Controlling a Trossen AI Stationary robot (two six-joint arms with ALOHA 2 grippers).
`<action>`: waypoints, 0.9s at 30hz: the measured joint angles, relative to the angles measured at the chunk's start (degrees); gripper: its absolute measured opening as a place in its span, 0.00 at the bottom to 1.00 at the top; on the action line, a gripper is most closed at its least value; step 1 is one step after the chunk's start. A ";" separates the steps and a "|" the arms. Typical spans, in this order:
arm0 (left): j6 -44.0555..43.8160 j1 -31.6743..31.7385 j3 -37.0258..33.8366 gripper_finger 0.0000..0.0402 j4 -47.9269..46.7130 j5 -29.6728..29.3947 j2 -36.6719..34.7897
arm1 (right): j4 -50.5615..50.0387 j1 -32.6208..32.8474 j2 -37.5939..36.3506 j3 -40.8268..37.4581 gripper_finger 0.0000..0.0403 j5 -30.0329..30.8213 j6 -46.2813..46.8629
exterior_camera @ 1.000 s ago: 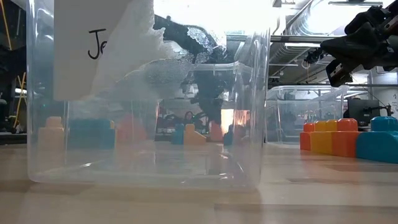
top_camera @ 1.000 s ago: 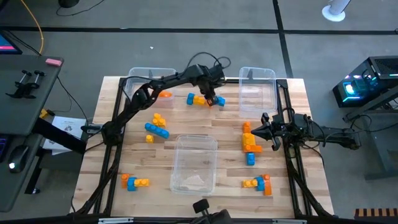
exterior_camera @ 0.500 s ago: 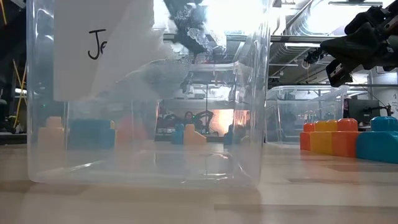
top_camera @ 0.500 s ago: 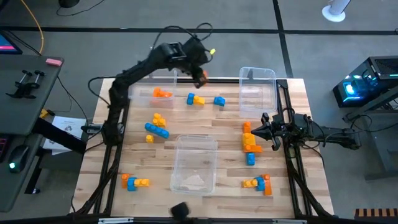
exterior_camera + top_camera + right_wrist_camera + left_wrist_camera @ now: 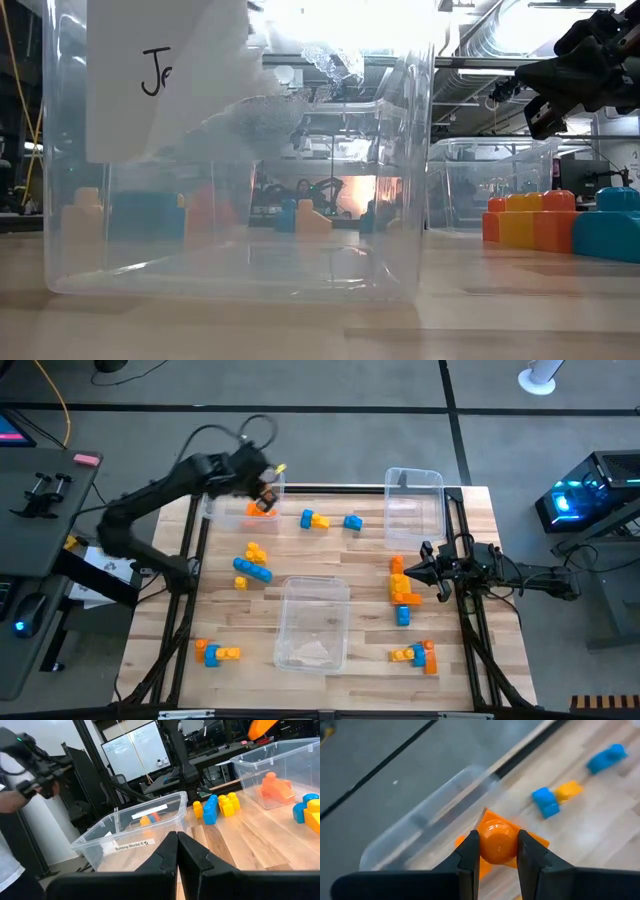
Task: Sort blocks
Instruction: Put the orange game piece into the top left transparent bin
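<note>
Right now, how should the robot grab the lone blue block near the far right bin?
Judging from above, pinch the blue block across its two shorter sides, coming straight down. It lies flat on the table, apart from the blue-and-yellow pair, so fingers likely fit either side.

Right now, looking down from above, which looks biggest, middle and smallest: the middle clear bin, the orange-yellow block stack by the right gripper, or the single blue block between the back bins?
1. Middle clear bin, by far the largest.
2. Orange-yellow block stack.
3. Single blue block, the smallest.
Nearness to the camera does not change this order.
</note>
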 joint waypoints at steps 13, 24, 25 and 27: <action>-7.96 0.33 -12.94 0.39 -1.25 -4.79 -10.31 | 0.01 0.01 0.00 0.01 0.00 -0.02 0.00; -2.51 0.33 -12.98 0.55 6.89 1.16 -10.29 | 0.01 0.01 0.01 0.01 0.00 -0.02 0.00; -2.51 0.13 -13.39 0.55 9.84 4.70 -10.37 | 0.00 0.01 0.01 0.00 0.00 -0.02 0.00; -3.62 -1.22 -15.66 0.55 16.85 12.54 -11.24 | 0.02 0.01 0.01 0.00 0.00 -0.02 0.00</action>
